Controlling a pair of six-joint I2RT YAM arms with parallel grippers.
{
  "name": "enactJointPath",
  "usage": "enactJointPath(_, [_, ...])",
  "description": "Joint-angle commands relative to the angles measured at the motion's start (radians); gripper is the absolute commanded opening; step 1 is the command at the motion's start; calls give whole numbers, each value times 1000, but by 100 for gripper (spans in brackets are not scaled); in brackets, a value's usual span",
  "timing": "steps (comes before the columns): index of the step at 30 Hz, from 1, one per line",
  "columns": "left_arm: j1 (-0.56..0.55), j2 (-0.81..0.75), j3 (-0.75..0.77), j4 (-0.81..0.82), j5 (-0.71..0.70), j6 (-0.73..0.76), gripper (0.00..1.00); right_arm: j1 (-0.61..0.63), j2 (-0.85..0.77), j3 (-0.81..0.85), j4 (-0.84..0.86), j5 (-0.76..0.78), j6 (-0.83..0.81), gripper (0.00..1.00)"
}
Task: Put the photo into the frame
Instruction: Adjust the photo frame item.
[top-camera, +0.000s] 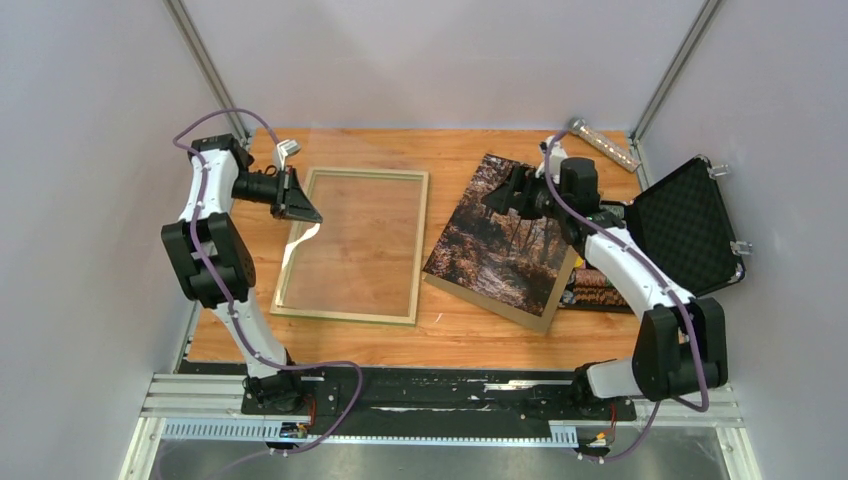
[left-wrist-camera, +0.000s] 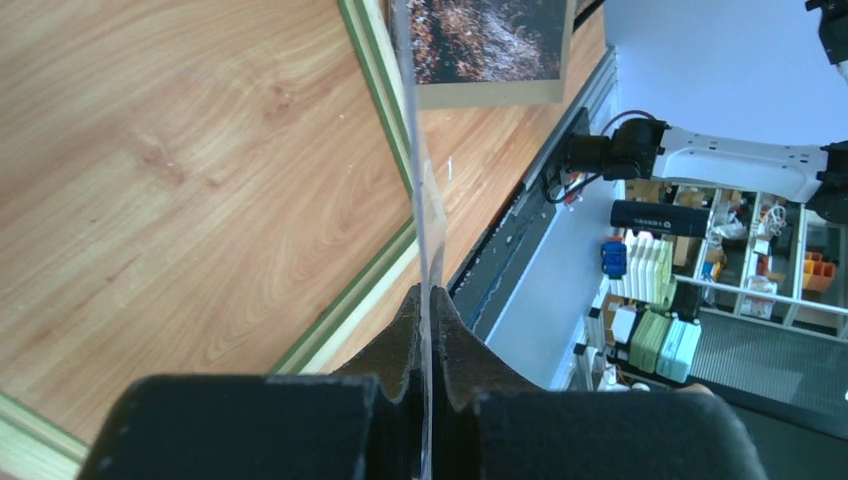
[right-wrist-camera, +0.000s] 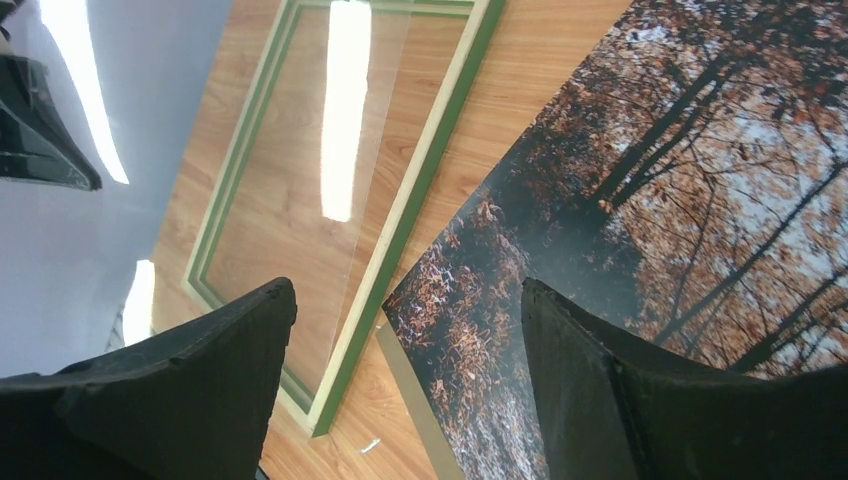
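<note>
The frame (top-camera: 421, 250) lies flat left of centre, pale side up, green on its outer edge; it also shows in the left wrist view (left-wrist-camera: 340, 322) and the right wrist view (right-wrist-camera: 430, 170). My left gripper (top-camera: 300, 203) (left-wrist-camera: 428, 300) is shut on the left edge of a clear pane (top-camera: 345, 225) (left-wrist-camera: 422, 180) and holds that edge tilted up over the frame. The photo (top-camera: 500, 245) (right-wrist-camera: 650, 200) (left-wrist-camera: 490, 35) lies picture side up on a brown backing board (top-camera: 490, 302) (right-wrist-camera: 415, 390) right of the frame. My right gripper (top-camera: 507, 205) (right-wrist-camera: 405, 295) is open and empty above the photo's far part.
An open black foam-lined case (top-camera: 685, 225) stands at the right edge. A metal tube (top-camera: 605, 145) lies at the back right. Some patterned objects sit in the case, beside the board. A white camera is mounted behind the left gripper.
</note>
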Motion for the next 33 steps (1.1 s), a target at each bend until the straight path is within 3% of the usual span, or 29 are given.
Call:
enactJointPath(1, [28, 33, 90, -100, 8, 28, 0, 91, 79, 114, -26, 100, -80, 80])
enactJointPath(6, [30, 105, 152, -100, -24, 27, 0, 183, 220, 218, -47, 164, -127, 76])
enactJointPath(13, [30, 198, 231, -88, -61, 27, 0, 268, 396, 341, -54, 217, -154, 64])
enactJointPath(23, [31, 280, 253, -69, -58, 34, 0, 349, 556, 433, -80, 262, -157, 63])
enactJointPath(33, [31, 252, 244, -11, -90, -27, 0, 379, 700, 525, -112, 270, -143, 63])
